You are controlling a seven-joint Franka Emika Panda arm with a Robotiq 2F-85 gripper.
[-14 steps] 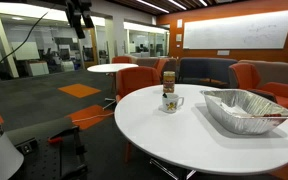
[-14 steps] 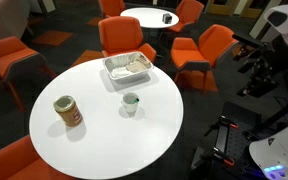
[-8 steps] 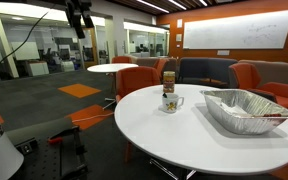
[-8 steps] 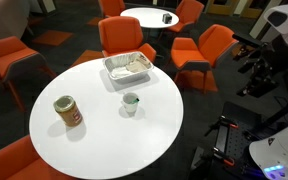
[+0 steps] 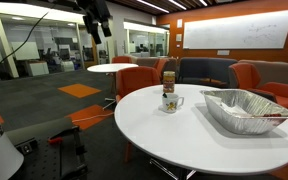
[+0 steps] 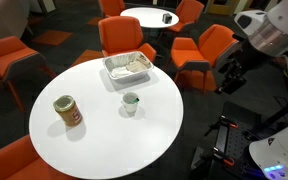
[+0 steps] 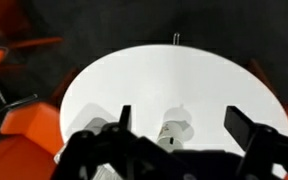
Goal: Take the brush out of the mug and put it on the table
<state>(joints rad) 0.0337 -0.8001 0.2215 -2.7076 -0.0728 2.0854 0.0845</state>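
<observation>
The small white mug [image 5: 170, 102] with a yellow-orange print stands near the middle of the round white table [image 5: 184, 135]. It also shows in the other exterior view [image 6: 131, 104] and in the wrist view [image 7: 176, 131]. A greenish bit inside the mug's mouth [image 6: 131, 99] looks like the brush; it is too small to make out. My gripper [image 5: 97, 20] hangs high in the air, well off the table's edge, also seen at the right [image 6: 231, 74]. In the wrist view its fingers [image 7: 184, 125] are spread wide and empty, with the mug far below between them.
A foil tray [image 6: 129, 67] sits on the table beyond the mug. An orange-brown cylindrical container [image 6: 68, 111] stands beside the mug. Orange chairs [image 6: 119, 38] ring the table. A smaller round white table [image 6: 156, 17] stands further off.
The arm has swung toward the table: the gripper moved right in one exterior view and left in the other. The mug and other objects have not moved.
</observation>
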